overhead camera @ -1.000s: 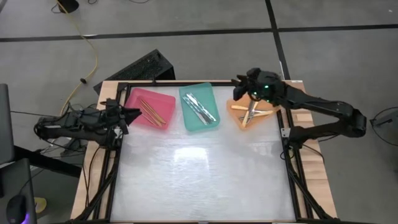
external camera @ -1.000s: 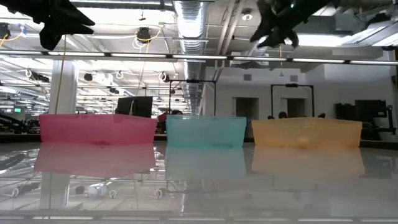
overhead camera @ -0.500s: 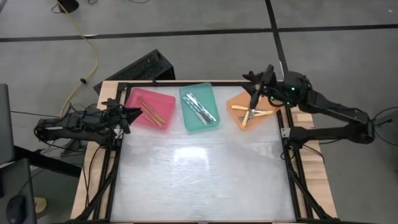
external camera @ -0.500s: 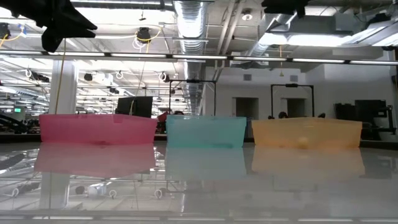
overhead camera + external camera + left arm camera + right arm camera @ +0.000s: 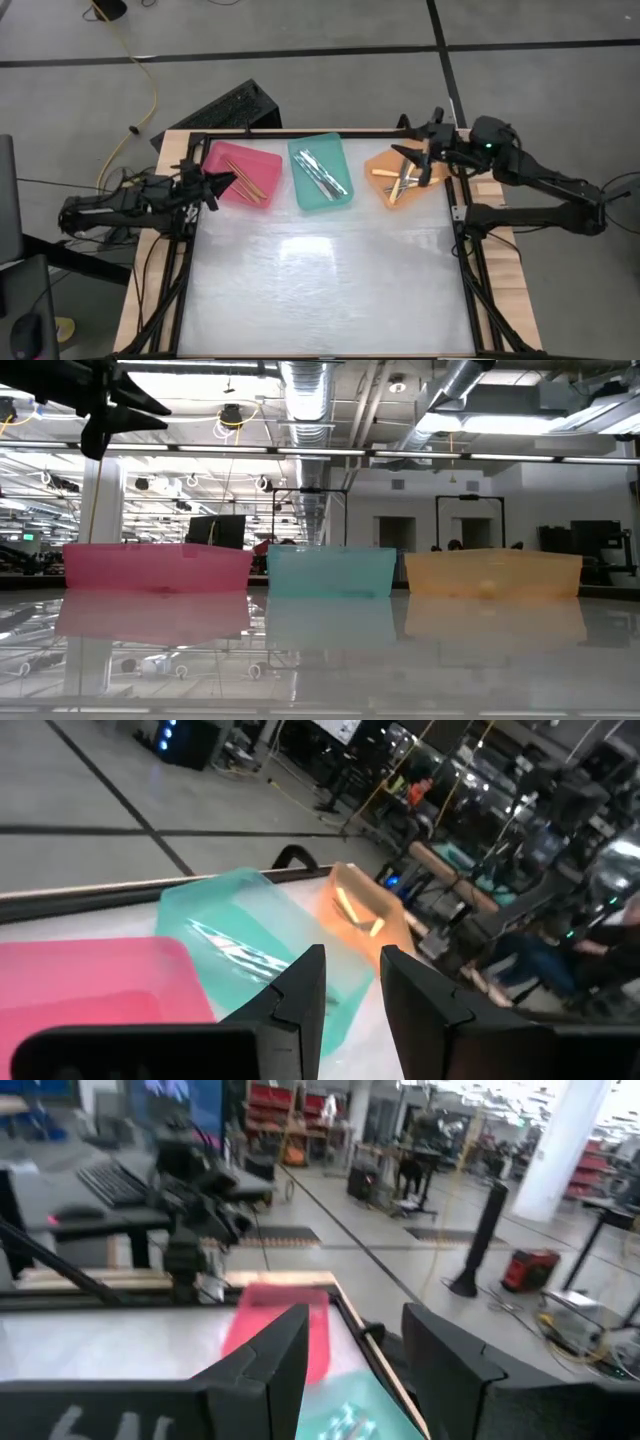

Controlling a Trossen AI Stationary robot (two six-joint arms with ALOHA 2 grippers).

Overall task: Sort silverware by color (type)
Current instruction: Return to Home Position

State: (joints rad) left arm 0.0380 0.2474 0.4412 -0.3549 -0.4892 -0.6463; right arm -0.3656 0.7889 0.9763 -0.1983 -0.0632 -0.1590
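Got the orange-tan-handled silverware (image 5: 246, 180) lying in the pink plastic tray (image 5: 215, 160), long axes running far-left to near-right. Same slant for the silvery teal-handled pieces (image 5: 320, 172) in the teal tray (image 5: 300, 198). Pale yellow ones (image 5: 400, 182) crisscrossed in the orange tray (image 5: 375, 192). Seeing the left gripper (image 5: 218, 182) hovering at the pink tray's left edge, fingers slightly apart. Right gripper (image 5: 425, 155) up over the orange tray's far right corner, jaws partly open. Loads of bare white tabletop (image 5: 320, 280) nearer in.

The pink tray (image 5: 262, 162) held orange-tan utensils (image 5: 246, 180), the teal tray (image 5: 305, 196) held silvery utensils (image 5: 322, 173) with touches of blue, and the orange tray (image 5: 378, 192) held pale yellow utensils (image 5: 384, 172) with silver ends. The surface (image 5: 320, 280) was glossy pale grey-white. The left arm (image 5: 120, 205) and right arm (image 5: 540, 180) were black, and the floor (image 5: 330, 90) was grey.
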